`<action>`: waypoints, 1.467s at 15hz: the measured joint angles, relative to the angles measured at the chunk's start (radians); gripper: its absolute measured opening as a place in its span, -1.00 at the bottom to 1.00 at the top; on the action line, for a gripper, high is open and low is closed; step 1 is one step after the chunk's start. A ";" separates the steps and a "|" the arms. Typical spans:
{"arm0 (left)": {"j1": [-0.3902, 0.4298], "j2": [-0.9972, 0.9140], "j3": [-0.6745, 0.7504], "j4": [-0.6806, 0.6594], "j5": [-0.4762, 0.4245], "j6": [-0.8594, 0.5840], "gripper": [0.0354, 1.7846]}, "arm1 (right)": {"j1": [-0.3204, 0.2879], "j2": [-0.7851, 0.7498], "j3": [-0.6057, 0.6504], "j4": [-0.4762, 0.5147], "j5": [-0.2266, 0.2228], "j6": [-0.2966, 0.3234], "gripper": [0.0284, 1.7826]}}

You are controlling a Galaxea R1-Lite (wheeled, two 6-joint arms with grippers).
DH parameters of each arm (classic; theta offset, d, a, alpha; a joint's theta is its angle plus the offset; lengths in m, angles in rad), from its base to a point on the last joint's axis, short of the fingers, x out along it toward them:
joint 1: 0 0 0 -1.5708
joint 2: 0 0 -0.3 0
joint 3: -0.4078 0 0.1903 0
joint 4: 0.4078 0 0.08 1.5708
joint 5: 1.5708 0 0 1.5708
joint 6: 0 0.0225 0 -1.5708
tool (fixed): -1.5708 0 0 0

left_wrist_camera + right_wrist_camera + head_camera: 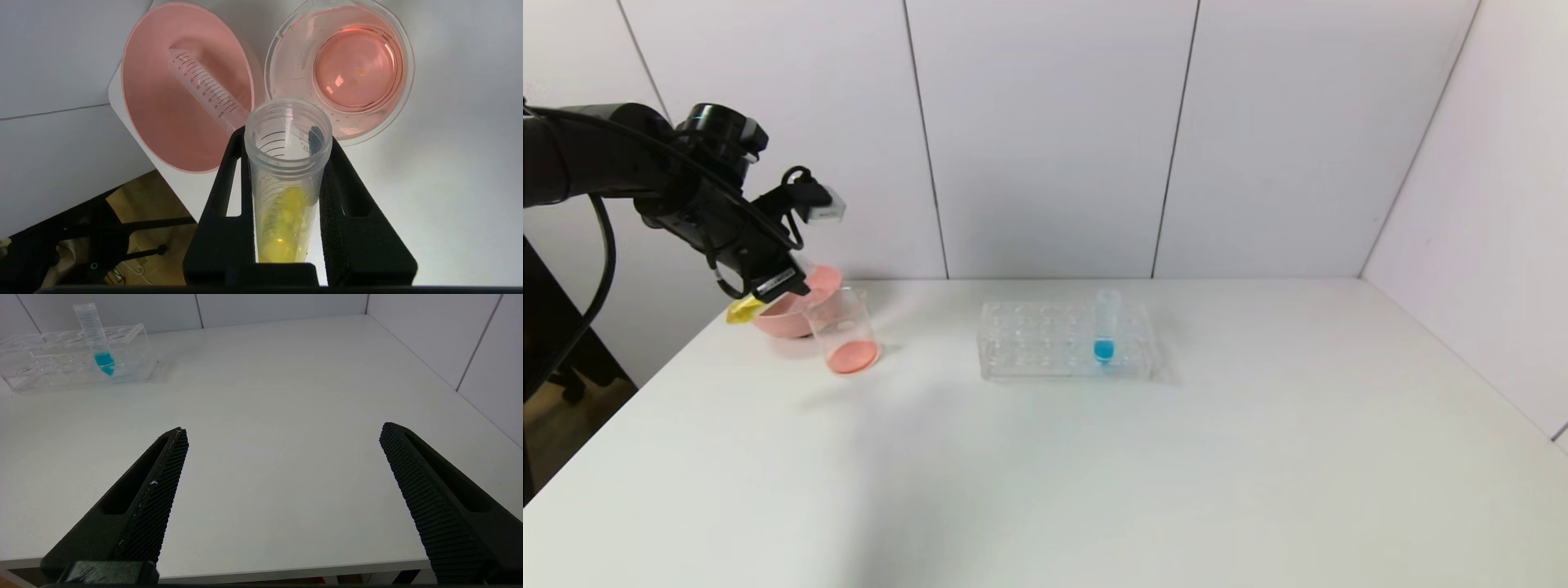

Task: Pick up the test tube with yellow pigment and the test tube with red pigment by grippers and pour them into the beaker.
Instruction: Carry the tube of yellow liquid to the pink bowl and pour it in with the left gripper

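The white table (1143,474) is mostly bare across its front and right side, bounded by panelled walls at the back and right; its left edge drops off just beside the pink bowl (784,314). The left end effector (780,286) hangs above that back-left corner, clamped on the test tube with yellow pigment (286,179). The tube's long axis runs across the fingers (222,192), its open mouth aimed toward the beaker (847,331) and its yellow-filled tip out past the fingers' far side. The beaker stands just beside the bowl, holding pale red liquid. An emptied, graduated tube (208,90) lies slanted inside the bowl. Well apart, mid-table, the clear rack (1066,341) holds an upright tube with blue liquid (1105,327). The right end effector (282,465) hovers low near the table's front edge, fingers spread wide, gripping nothing.
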 joint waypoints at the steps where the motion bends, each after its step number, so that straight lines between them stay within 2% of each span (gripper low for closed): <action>1: -0.001 0.003 -0.004 0.000 0.023 0.026 -0.52 | 0.000 0.000 0.000 0.000 0.001 0.000 0.92; 10: -0.054 0.024 -0.011 0.001 0.190 0.186 -0.52 | 0.000 0.000 0.000 0.000 0.001 0.000 0.92; 15: -0.073 0.036 -0.010 0.045 0.259 0.216 -0.52 | 0.000 0.000 0.000 0.000 0.001 0.000 0.92; 22: -0.094 0.061 -0.021 0.034 0.355 0.240 -0.52 | 0.000 0.000 0.000 0.000 0.001 0.000 0.92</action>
